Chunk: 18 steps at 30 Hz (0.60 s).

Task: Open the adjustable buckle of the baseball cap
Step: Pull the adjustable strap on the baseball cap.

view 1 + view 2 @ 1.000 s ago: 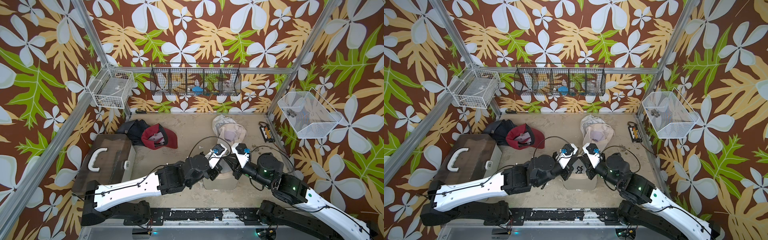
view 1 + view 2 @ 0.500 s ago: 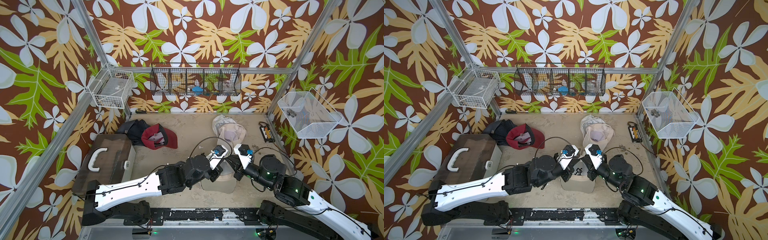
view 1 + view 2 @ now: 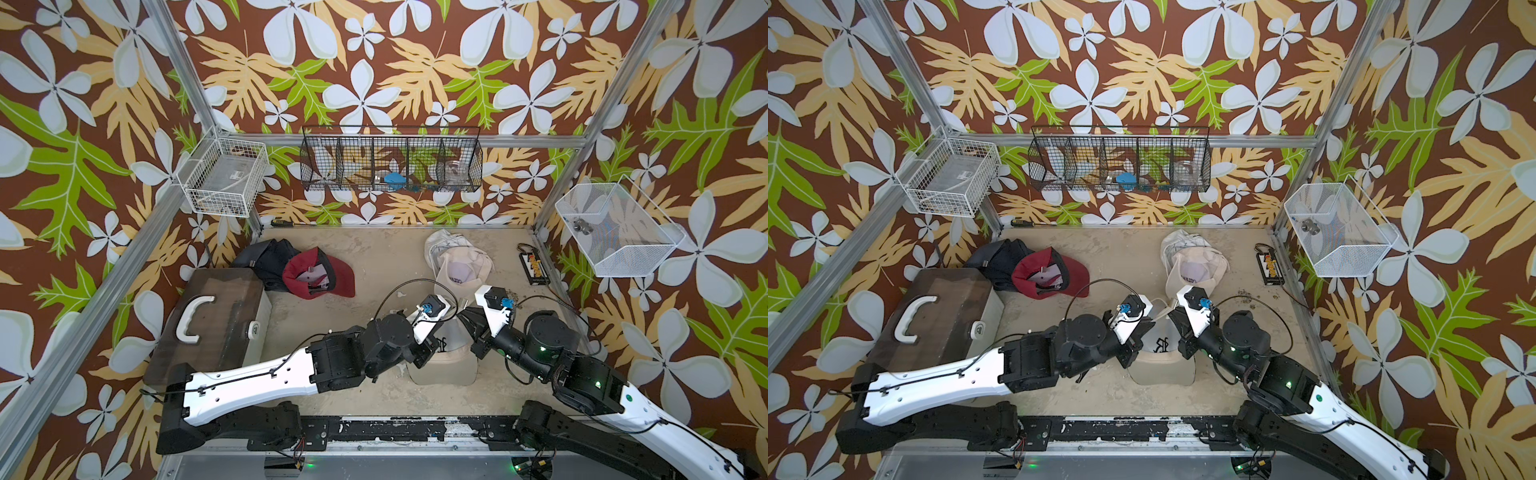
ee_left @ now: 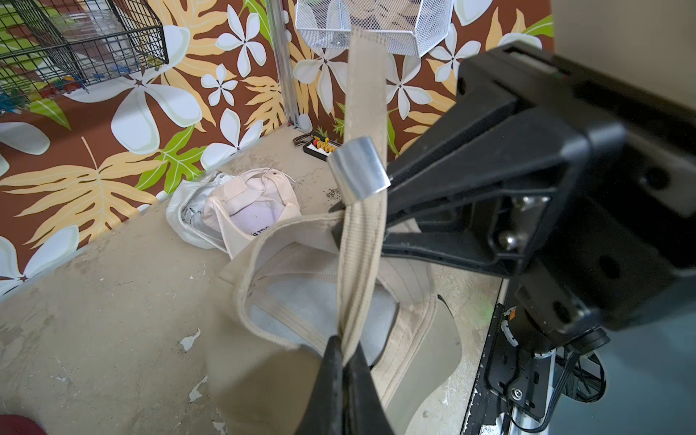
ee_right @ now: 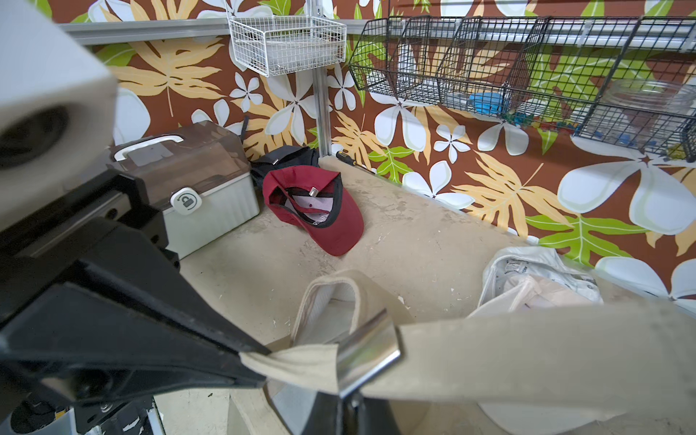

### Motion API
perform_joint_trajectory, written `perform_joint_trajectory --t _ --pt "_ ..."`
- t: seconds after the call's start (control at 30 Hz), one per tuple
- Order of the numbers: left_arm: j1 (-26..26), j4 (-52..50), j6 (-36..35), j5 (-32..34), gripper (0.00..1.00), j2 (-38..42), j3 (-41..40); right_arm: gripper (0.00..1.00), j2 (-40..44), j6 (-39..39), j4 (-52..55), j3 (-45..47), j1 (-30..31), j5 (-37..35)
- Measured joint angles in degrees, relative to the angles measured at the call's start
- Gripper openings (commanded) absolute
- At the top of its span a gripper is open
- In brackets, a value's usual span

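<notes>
The beige cap (image 3: 442,368) lies near the front middle of the table (image 3: 386,257), with its brim toward the robot and its back raised between the 2 arms. The left gripper (image 4: 344,348) reaches in from the cap's left. Its fingers (image 4: 327,373) are pressed tight together on the strap (image 4: 361,244), pinching the doubled webbing above the cap's open underside. The right gripper (image 4: 339,222) comes in from the cap's right. Its fingers (image 4: 433,180) are likewise clamped hard on the strap, just beside the metal buckle (image 4: 359,169), and the strap's free tail runs on past the buckle. I cannot tell whether the buckle's clasp is lifted. To the cap's left stands a box (image 3: 216,320) with a brown lid and a white handle. Beyond the cap and to its left, a red cap (image 3: 318,274) lies upside down, touching a black cap (image 3: 270,257) behind it. Just beyond the beige cap sits a pile of 2 pale caps (image 3: 457,262), and a power strip (image 3: 534,268) lies further right by the table edge. A screwdriver (image 3: 282,223) rests at the far-left edge. Up on the walls beyond the cap hang a white wire basket (image 3: 224,183), a black wire basket (image 3: 390,164) and a white mesh basket (image 3: 615,228).
</notes>
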<state>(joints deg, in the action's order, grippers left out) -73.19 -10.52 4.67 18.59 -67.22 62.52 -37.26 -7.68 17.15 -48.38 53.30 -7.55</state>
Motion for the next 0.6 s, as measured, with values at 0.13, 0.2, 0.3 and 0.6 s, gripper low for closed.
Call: perform_joint_trajectory --t 0.13,0.2,0.3,0.6 --pt "0.0 -0.2 0.0 0.0 0.00 0.7 -0.3 0.00 0.0 0.0 0.0 -0.1 0.0 -0.4" --pt "0.0 -0.3 0.0 0.3 0.00 1.0 -0.4 0.00 0.0 0.0 0.0 -0.3 0.0 -0.6" --pt "0.0 -0.5 0.0 0.6 0.00 1.3 -0.5 0.00 0.1 0.0 0.0 -0.5 0.0 -1.3" --pt "0.0 -1.4 0.0 1.0 0.00 2.1 -0.8 0.00 0.2 0.0 0.0 -0.6 0.0 -1.9"
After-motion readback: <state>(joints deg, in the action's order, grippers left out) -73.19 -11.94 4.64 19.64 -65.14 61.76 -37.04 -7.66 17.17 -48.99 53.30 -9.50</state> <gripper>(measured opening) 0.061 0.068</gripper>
